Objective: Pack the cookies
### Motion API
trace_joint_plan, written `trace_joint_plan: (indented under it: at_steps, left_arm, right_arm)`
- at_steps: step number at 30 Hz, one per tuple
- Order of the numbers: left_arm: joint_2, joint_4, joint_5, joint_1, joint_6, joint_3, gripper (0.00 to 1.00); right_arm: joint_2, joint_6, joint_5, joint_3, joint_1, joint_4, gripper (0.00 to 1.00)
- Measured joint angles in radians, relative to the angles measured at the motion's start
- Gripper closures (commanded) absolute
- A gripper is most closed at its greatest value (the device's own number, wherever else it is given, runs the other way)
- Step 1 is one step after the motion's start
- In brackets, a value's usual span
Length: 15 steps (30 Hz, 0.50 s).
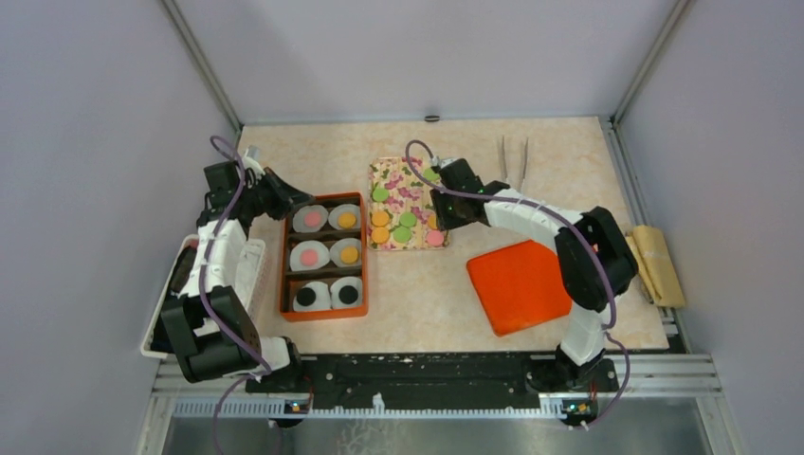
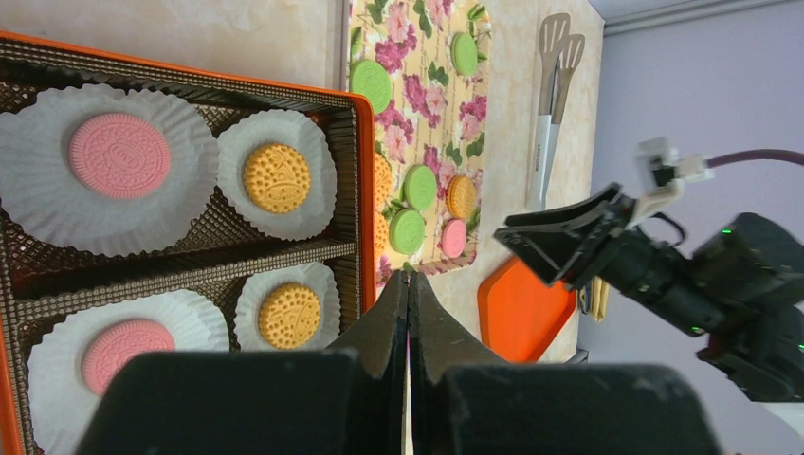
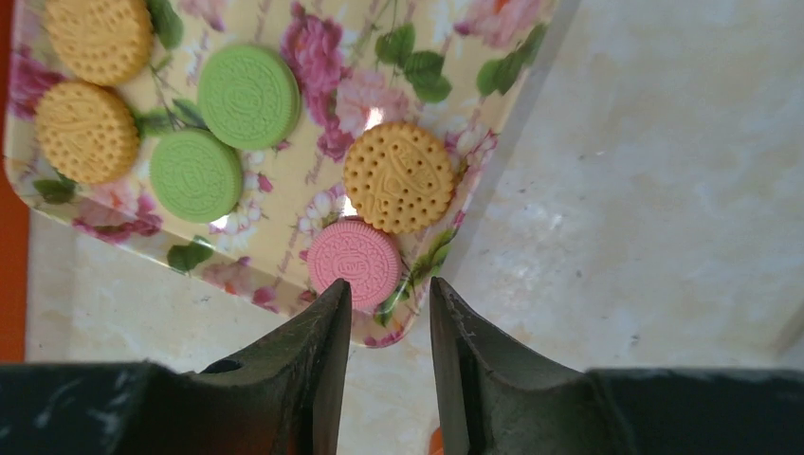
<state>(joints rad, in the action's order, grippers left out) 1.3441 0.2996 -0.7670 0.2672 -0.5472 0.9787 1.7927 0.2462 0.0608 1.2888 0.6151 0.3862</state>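
Note:
An orange box [image 1: 283, 275] holds six white liners with cookies: two pink [image 2: 119, 154], two orange [image 2: 276, 177], two black [image 1: 306, 297]. A floral tray [image 1: 400, 180] holds loose green [image 3: 248, 96], orange [image 3: 398, 177] and pink [image 3: 354, 261] cookies. My left gripper [image 2: 409, 277] is shut and empty, above the box's far left corner. My right gripper [image 3: 389, 284] is open and empty, above the tray's near right corner, its tips just short of the pink cookie; it also shows in the top view [image 1: 442, 226].
An orange lid [image 1: 520, 284] lies right of the tray, under the right arm. Metal tongs [image 1: 513, 161] lie at the back right. A white basket [image 1: 248, 270] stands left of the box. A tan bundle [image 1: 659, 265] lies at the right edge.

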Motion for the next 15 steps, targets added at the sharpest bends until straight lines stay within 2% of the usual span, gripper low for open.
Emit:
trace_joint_plan:
  at_steps: [4,10,15]
  left_arm:
    - [0.0,0.002,0.002,0.0,0.005,0.0,1.0]
    - [0.0,0.002,0.002,0.0,0.011,-0.002,1.0]
    - [0.0,-0.001,0.001,0.0,0.011,-0.01,1.0]
  right_arm:
    - [0.059,0.03,-0.025,-0.044,0.003,-0.005,0.65]
    - [0.064,0.046,-0.021,-0.06,-0.003,-0.016,0.66]
    - [0.093,0.048,-0.025,-0.057,-0.003,-0.035,0.89]
